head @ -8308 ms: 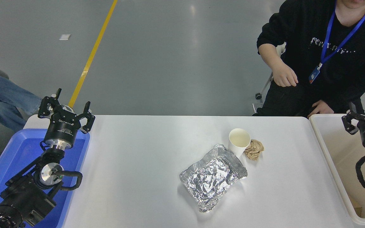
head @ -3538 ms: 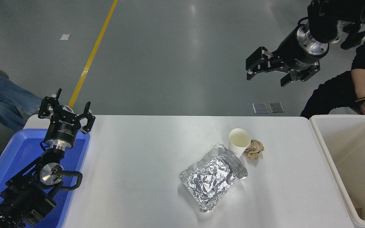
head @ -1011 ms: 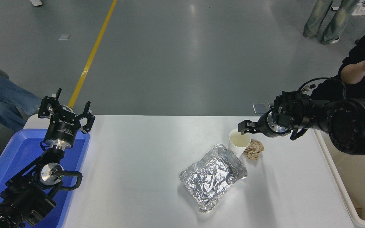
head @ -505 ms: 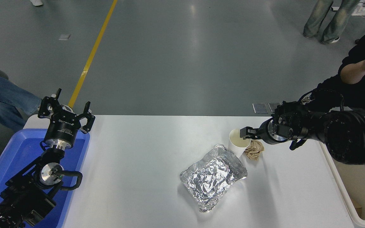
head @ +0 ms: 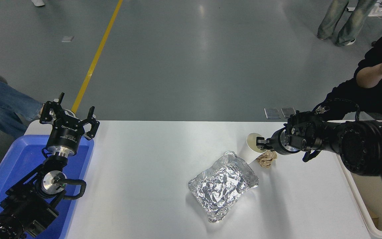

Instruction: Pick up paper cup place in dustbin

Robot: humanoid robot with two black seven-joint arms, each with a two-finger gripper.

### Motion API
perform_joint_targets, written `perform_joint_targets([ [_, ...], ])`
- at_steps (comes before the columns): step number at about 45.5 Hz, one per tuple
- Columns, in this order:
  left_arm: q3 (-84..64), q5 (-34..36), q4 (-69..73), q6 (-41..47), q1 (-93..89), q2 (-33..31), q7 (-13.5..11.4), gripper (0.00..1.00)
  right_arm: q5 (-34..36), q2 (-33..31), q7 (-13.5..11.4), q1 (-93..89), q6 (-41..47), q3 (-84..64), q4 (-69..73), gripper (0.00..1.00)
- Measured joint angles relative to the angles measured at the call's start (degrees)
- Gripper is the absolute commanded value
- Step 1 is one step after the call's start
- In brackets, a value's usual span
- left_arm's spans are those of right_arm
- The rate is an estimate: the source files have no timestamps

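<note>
The white paper cup [head: 250, 152] stands at the table's right-middle, tipped slightly to the right, its rim still wide and nearly round. My right gripper [head: 260, 142] comes in from the right edge and is shut on the right side of the cup's rim. The off-white dustbin [head: 363, 206] sits at the table's right end, mostly hidden behind my right arm. My left gripper [head: 68, 117] is parked open over a blue bin [head: 15, 159] at the lower left.
A crumpled foil tray [head: 222, 184] lies just in front of the cup. A brown paper ball [head: 266, 159] touches the cup's right side, under my gripper. A person in black [head: 373, 86] sits at the far right. Another person's legs [head: 337, 16] are beyond.
My right gripper came down from high above to the cup's rim and closed on it. The cup's rim is now gripped and the cup leans right.
</note>
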Motion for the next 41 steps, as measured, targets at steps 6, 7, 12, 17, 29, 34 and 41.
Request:
perform_joint_targets([
  [6,0.0,0.0,0.0,0.0,0.0,0.0,0.0,0.98,0.02,0.0,0.94,-0.01,-0.08,0.08,0.0,0.0],
  [7,0.0,0.0,0.0,0.0,0.0,0.0,0.0,0.98,0.02,0.0,1.14,0.01,-0.08,0.09,0.01,0.0],
  [12,0.0,0.0,0.0,0.0,0.0,0.0,0.0,0.98,0.03,0.0,1.9,0.27,-0.03,0.27,0.14,0.0],
  [17,0.0,0.0,0.0,0.0,0.0,0.0,0.0,0.98,0.03,0.0,2.39,0.43,0.01,0.36,0.19,0.0],
  [29,0.0,0.0,0.0,0.0,0.0,0.0,-0.01,0.98,-0.02,0.0,3.57,1.99,0.1,0.48,0.49,0.0],
  [34,0.0,0.0,0.0,0.0,0.0,0.0,-0.01,0.98,-0.02,0.0,4.08,3.45,0.2,0.5,0.67,0.0],
  [41,0.02,0.0,0.0,0.0,0.0,0.0,-0.01,0.98,-0.01,-0.01,4.61,6.56,0.41,0.85,0.94,0.0],
])
